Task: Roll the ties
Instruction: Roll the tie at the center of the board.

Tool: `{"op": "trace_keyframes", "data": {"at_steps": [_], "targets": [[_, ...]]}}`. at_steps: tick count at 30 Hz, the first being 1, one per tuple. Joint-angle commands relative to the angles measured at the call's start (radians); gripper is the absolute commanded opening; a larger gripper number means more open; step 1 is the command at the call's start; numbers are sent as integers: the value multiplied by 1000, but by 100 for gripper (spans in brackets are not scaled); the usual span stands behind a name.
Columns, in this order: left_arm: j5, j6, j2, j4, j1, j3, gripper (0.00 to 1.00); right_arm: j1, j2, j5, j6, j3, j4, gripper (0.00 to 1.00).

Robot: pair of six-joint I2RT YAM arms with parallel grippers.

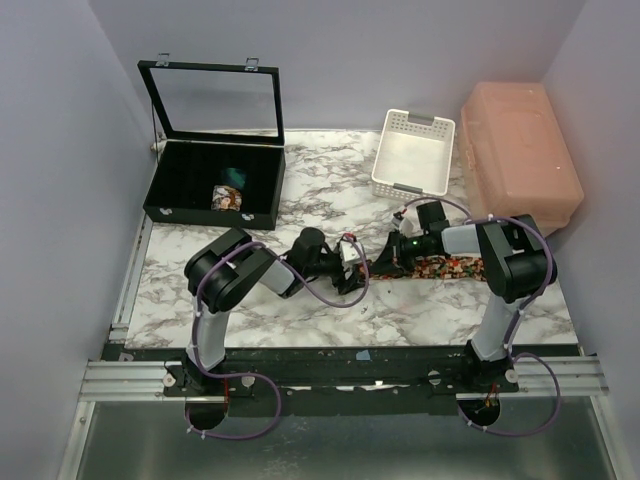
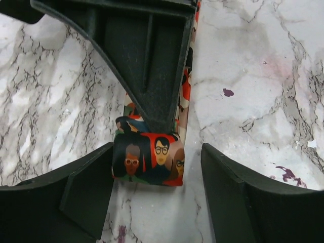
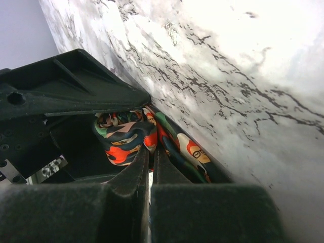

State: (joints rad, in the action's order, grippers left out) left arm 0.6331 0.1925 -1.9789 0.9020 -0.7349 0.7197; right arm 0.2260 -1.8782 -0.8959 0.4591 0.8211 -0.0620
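Nearest, the left gripper (image 2: 157,152) stands wide open and holds nothing. Its two black fingers (image 2: 86,192) flank the rolled end of a narrow fabric necktie (image 2: 148,161), dark and printed with red, orange and green cartoon faces in glasses. The roll lies between these jaws, close against one finger and clear of the other.

Just past the roll, the right gripper (image 3: 150,154) is fully closed. Its fingertips are together and pressed against the far side of the roll; whether any cloth is pinched between them cannot be told. The unrolled length of the necktie runs away from the left jaws and under the right wrist. It lies flat on the white, grey-veined marble-patterned tabletop (image 1: 300,320).

Well beyond both jaws, on the left gripper's side, sits a black rectangular case (image 1: 205,213) with its glass lid raised. Inside it are a rolled printed tie (image 1: 228,198) and a teal roll (image 1: 236,177). Beyond the right jaws is a white slotted plastic basket (image 1: 413,152), and just beside it a salmon-pink lidded plastic box (image 1: 520,155).
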Motion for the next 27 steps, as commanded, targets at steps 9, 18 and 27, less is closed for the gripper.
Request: {"op": "trace_keyframes", "data": {"at_steps": [9, 18, 27], "targets": [[35, 175, -11, -259, -7, 63, 31, 1, 28, 161, -159, -10, -140, 29], [-25, 172, 9, -458, -16, 112, 28, 7, 272, 76, -37, -111, -9, 53], [-22, 240, -7, -524, -29, 142, 28, 36, 172, 101, 68, -66, 141, 51]]}}
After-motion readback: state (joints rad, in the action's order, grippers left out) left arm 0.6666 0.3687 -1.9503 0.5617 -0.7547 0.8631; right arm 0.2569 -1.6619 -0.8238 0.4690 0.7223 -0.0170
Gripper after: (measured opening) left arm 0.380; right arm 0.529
